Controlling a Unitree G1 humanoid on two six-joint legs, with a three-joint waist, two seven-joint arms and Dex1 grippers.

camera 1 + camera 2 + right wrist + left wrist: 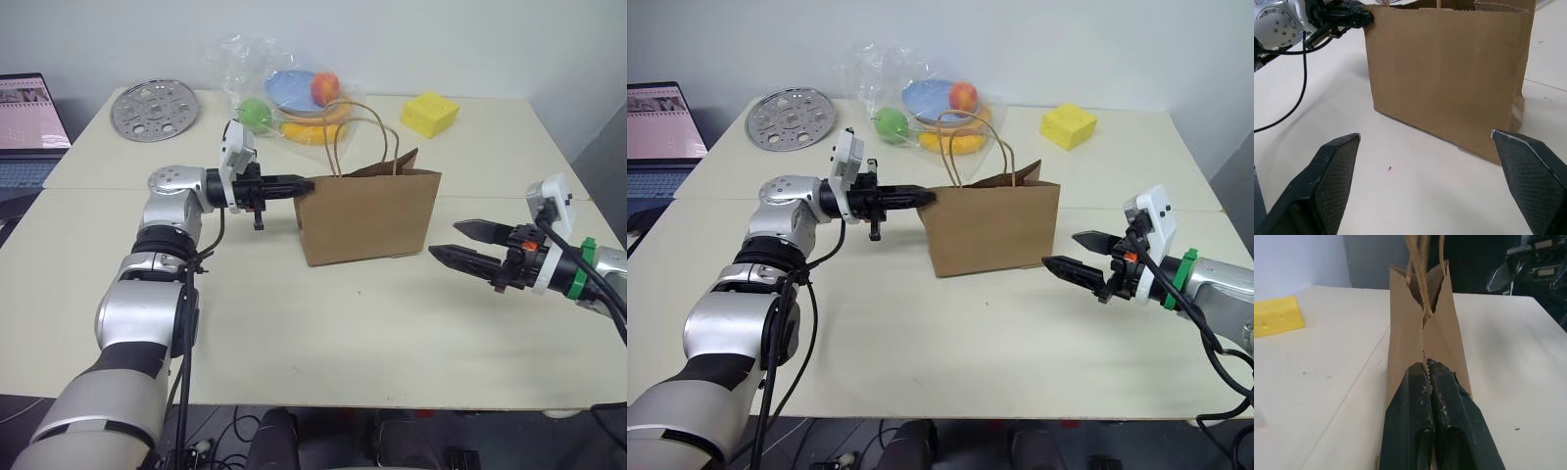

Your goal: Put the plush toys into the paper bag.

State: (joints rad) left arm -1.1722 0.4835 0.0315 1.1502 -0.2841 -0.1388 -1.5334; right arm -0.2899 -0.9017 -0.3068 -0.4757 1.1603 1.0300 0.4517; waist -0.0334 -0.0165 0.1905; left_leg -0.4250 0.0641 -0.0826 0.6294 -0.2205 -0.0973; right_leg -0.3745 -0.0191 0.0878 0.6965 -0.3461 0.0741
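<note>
The brown paper bag (370,215) stands upright in the middle of the table, its two loop handles (364,132) sticking up. My left gripper (306,183) reaches in level from the left and is shut on the top corner of the bag's left side fold (1425,333). My right gripper (444,238) hovers just right of the bag, pointing at its right end, open with nothing between its fingers (1327,176). The plush toys are hidden from view.
Behind the bag lies a clear plastic bag (294,98) holding fruit and plates. A yellow sponge block (429,114) sits at the back right, and a perforated metal disc (154,109) at the back left. A laptop (29,127) stands off the table's left side.
</note>
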